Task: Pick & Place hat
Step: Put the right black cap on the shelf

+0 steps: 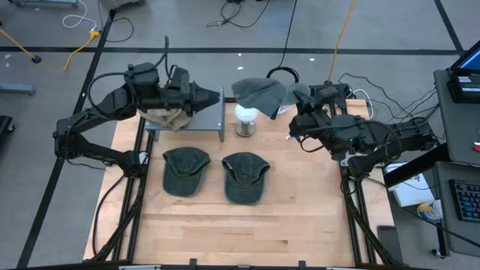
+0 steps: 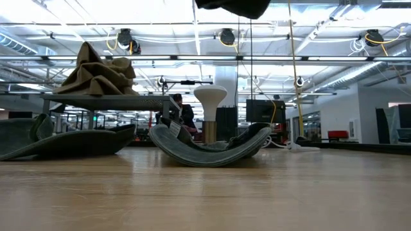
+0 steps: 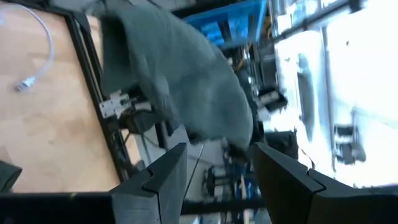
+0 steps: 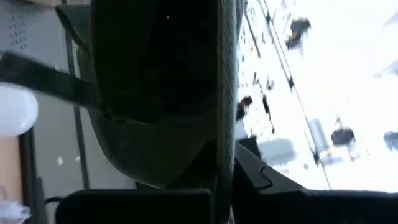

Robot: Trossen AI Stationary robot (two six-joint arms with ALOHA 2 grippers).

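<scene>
Grey-green cloth hangs from my right hand (image 1: 298, 99): it is the hat (image 1: 260, 93), pinched by its edge and held up in the air at the far middle of the worktop (image 1: 247, 225), just above the white stand (image 1: 245, 118). In my right wrist view the hat (image 4: 161, 93) fills the middle of what is in front of me, with my fingers clenched on it. From table height only its dark underside (image 2: 234, 6) shows at the upper edge, over the white stand (image 2: 210, 112).

Nearer on the worktop lie two more caps side by side, the left cap (image 1: 185, 169) and the right cap (image 1: 245, 177), both flat and close but not touching. The right cap (image 2: 209, 146) rocks up at both ends in the low view.

To the left of the stand is a grey metal shelf (image 1: 206, 118) with a crumpled tan cloth (image 1: 169, 116) on it. My left hand (image 1: 216, 97) hovers over that shelf, fingers (image 3: 158, 180) spread apart and gripping nothing, pointing right toward the raised hat (image 3: 180, 81). A white cable (image 3: 34, 56) lies on the worktop on the right.
</scene>
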